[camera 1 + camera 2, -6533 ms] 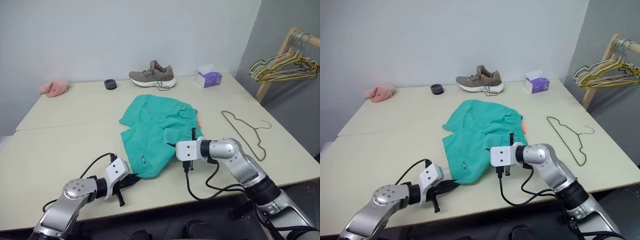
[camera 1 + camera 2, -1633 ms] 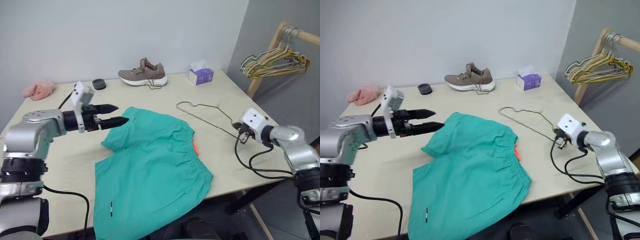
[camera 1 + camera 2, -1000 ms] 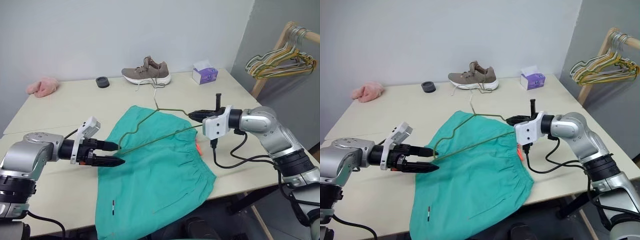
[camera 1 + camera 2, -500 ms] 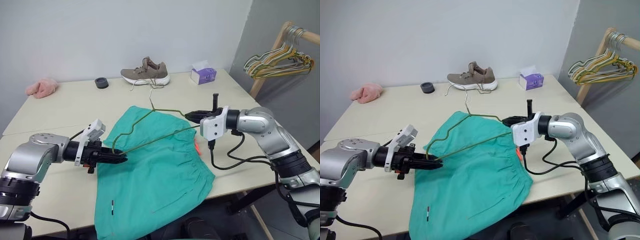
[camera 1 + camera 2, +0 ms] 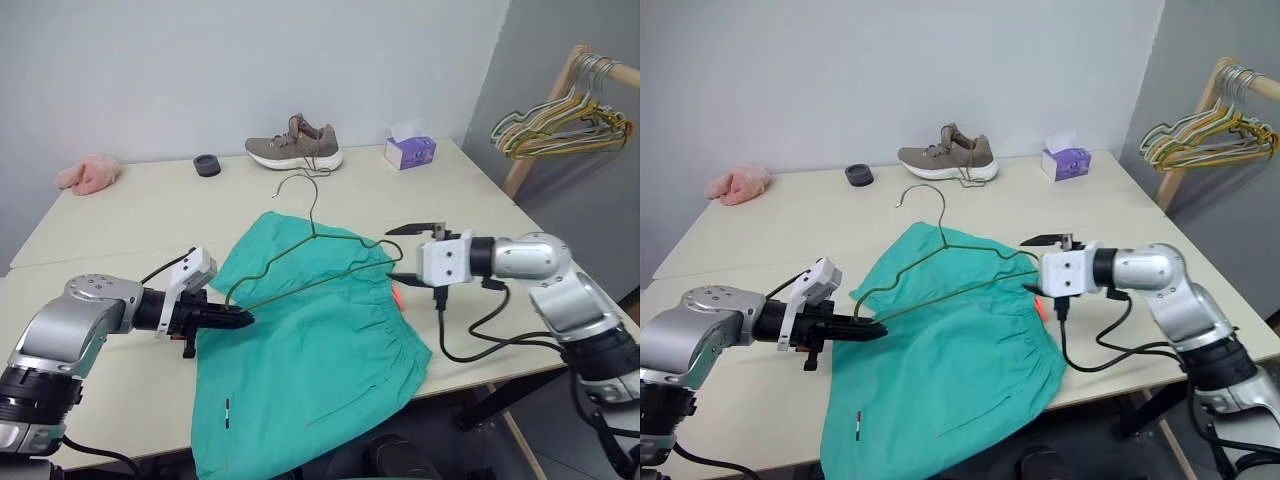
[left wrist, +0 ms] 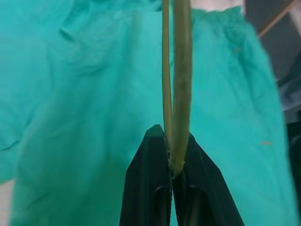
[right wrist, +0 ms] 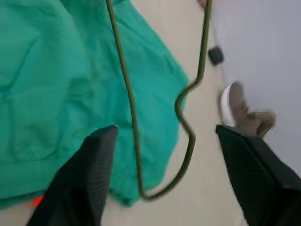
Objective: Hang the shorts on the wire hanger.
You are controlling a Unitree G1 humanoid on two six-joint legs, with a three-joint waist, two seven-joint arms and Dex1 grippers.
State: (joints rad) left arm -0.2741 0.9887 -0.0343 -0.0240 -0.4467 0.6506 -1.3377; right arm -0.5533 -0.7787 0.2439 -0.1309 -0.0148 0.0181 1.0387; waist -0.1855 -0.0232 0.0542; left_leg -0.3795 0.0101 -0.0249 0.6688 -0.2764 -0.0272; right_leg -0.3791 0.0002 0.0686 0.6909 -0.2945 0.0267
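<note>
left claw is clenched on the wire hanger at its 9 o'clock corner; right claw is released. keep the grip firm, then thread the shorts over the bar.

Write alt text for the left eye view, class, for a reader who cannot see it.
The left gripper pinches one corner of the wire hanger, holding it tilted above the teal shorts spread on the table. The right gripper stands open by the hanger's other corner. A shoe sits at the table's far edge.
</note>
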